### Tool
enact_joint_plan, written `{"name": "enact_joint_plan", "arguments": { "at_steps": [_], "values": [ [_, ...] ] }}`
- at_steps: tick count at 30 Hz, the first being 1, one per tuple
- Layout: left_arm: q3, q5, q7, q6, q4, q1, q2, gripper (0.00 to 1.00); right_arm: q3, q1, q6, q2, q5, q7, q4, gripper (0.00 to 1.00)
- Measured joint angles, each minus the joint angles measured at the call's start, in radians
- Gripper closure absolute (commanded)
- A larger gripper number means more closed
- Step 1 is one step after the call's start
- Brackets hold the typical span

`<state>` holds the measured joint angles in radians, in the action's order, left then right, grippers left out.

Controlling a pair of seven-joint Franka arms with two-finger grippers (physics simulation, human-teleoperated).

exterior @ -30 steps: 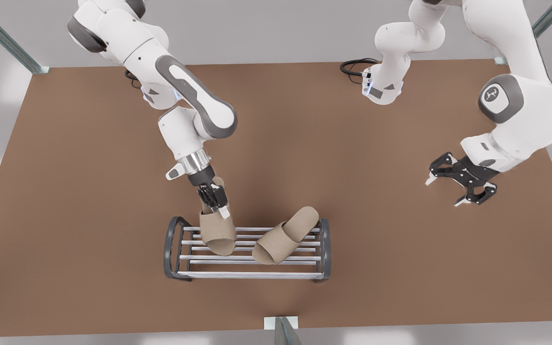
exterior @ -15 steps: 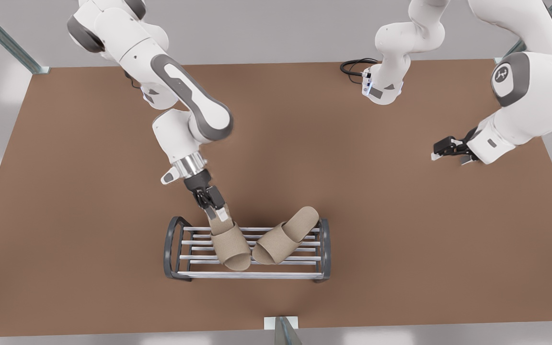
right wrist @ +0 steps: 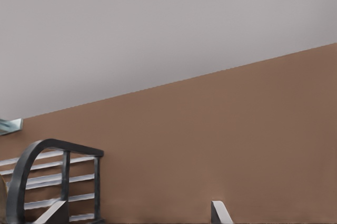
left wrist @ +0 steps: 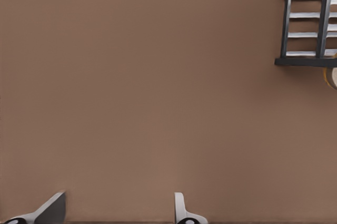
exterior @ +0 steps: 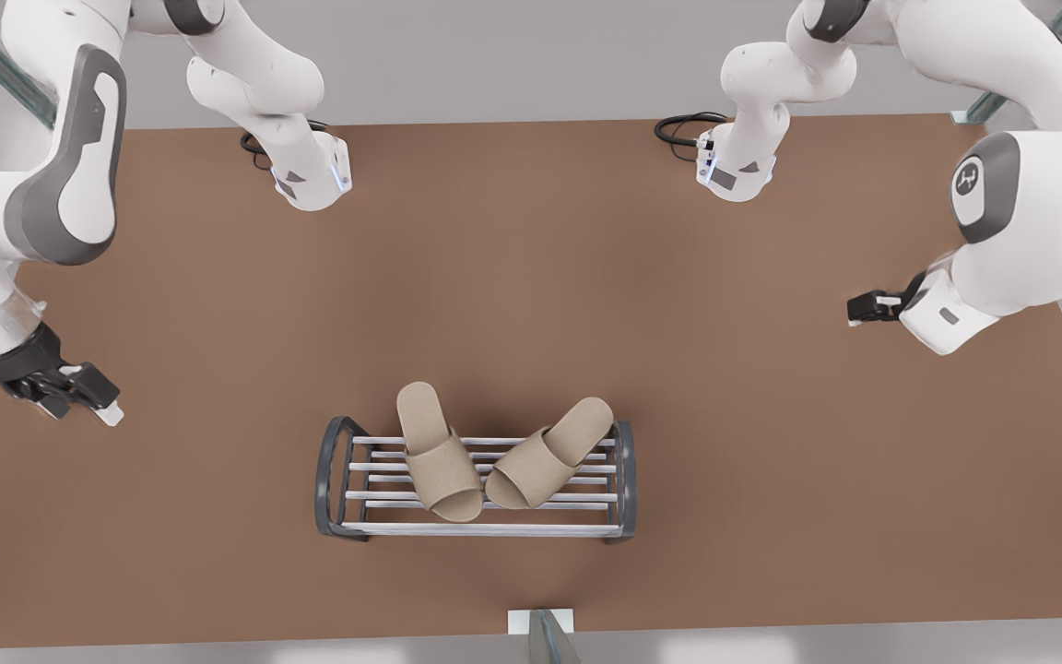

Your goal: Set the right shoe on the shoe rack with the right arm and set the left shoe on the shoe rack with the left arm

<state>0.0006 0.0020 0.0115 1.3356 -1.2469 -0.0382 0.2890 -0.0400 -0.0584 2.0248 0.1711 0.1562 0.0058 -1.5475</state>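
Brown tabletop (exterior: 586, 277) stretches bare between the two arms, and everything the task concerns sits near its front edge. Far out on the left, the left gripper (exterior: 79, 395) hangs low over the table, well apart from the rack. Its fingers are spread wide with nothing between them, as the wrist camera confirms. Moving right, the shoe rack (exterior: 333, 480) stands on the table with both beige slippers lying across its silver bars. The left shoe (exterior: 439, 452) lies on the rack's left half, toe towards the near side, its heel sticking out past the far bar. The right shoe (exterior: 549, 452) lies just beside it, slanted, with its heel up by the far right corner. The two toes come together near the middle of the rack; whether they touch I cannot tell. Far off on the right, the right gripper (exterior: 867, 307) points sideways above the table, also well clear of the rack. Its wrist camera shows the fingertips parted and empty. By my reading both placements are done, since each slipper rests on the bars and neither is held. Nothing seems left but for the arms to wait.
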Motion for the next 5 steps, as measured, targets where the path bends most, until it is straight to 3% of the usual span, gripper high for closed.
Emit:
{"name": "enact_joint_plan", "arguments": {
  "at_steps": [2, 5],
  "values": [
    [0.0, 0.006, 0.006, -0.019, 0.019, -0.001, 0.017, 0.0, 0.072, 0.004, -0.129, 0.01, -0.057, 0.007, 0.03, 0.0],
    [-0.006, 0.01, 0.013, -0.038, 0.026, -0.002, 0.037, 0.0, 0.105, 0.0, -0.293, 0.112, -0.105, 0.02, 0.181, 0.0]
  ]
}}
